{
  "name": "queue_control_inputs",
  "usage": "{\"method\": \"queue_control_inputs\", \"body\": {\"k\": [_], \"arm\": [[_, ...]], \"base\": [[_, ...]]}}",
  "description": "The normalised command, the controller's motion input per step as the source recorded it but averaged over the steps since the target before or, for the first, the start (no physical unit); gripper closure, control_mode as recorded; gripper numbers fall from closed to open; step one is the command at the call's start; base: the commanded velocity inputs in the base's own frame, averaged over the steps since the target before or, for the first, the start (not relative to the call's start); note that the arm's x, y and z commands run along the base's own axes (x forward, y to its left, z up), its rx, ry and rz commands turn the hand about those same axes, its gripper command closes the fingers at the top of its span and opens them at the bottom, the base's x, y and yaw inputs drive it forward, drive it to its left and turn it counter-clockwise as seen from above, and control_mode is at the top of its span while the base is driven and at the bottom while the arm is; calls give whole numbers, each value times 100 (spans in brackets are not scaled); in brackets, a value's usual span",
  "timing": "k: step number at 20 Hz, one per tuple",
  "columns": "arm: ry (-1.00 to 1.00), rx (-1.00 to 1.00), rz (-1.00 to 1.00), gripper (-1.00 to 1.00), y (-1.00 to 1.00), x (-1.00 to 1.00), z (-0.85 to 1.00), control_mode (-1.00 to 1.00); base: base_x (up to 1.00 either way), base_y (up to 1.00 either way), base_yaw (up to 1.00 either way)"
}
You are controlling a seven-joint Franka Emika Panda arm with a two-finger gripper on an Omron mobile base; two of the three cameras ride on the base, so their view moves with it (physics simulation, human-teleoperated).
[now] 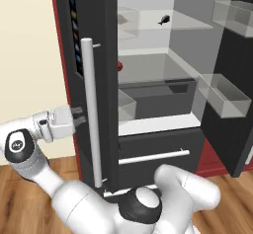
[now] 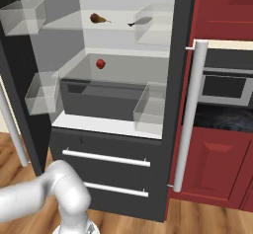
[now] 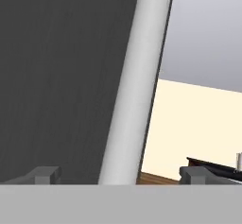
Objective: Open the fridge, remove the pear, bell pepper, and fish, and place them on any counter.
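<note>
Both doors of the fridge (image 1: 94,55) stood open. The end effector (image 1: 81,115) hung at the left door's bar handle (image 1: 92,114), jaws spread, the bar between them untouched. Well apart, inside, the pear (image 2: 97,18) and fish (image 2: 141,21) lay on the upper shelf (image 2: 118,23), the bell pepper (image 2: 100,63) below.

fridge (image 2: 118,124) doors wide open, shelves reachable

Even, shadowless rendered light fills all views; nothing glares. The fridge (image 2: 123,129) interior reads pale and bright against its dark doors. Edges stay sharp without lens distortion, though the hand view looks slightly soft, close up on the silver handle (image 3: 132,90).
</note>
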Motion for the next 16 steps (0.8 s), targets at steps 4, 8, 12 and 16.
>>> {"method": "queue_control_inputs", "body": {"k": [4, 8, 12, 16], "arm": [[-4, -2, -8, -100, 73, -40, -9, -100], [-10, -5, -3, -100, 16, -100, 2, -100], [-6, 1, 10, -100, -55, -100, 8, -100], [4, 10, 26, -100, -100, -98, -4, -100]], "base": [[0, 0, 0], [0, 0, 0], [0, 0, 0], [0, 0, 0]]}}
